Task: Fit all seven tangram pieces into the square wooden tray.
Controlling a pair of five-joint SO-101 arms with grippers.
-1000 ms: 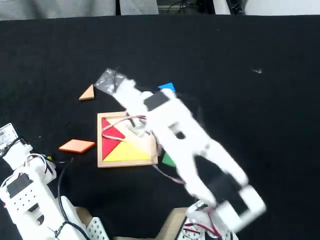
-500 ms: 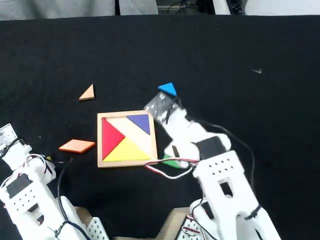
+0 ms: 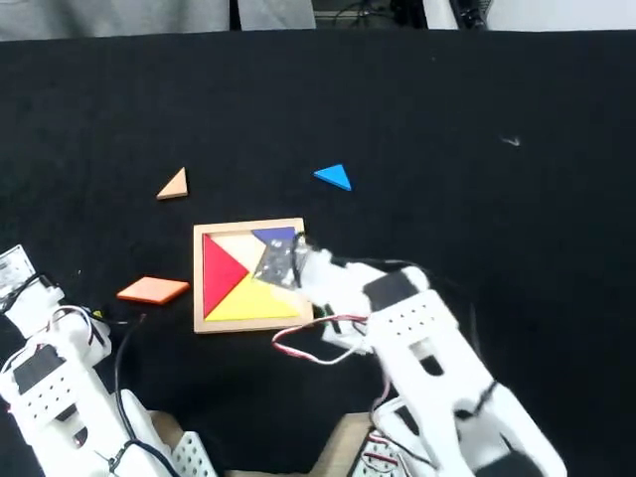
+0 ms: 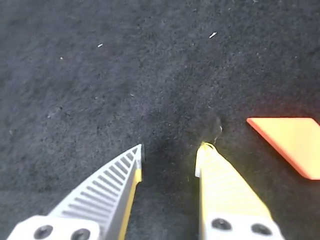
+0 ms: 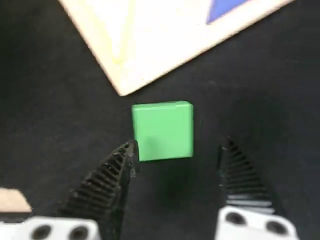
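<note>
Best to ease the wide-open right gripper (image 5: 179, 146) forward to straddle the green square (image 5: 162, 130) squarely, then pinch its flat edges, avoiding the nearby wooden tray (image 5: 150, 70).

I find the black table (image 3: 477, 199) bearing the wooden tray (image 3: 248, 224); a tan triangle (image 3: 174, 185) and a blue triangle (image 3: 333, 177) beyond it; an orange parallelogram (image 3: 153, 290) beside it; a green square (image 5: 162, 131) just off its corner.
</note>
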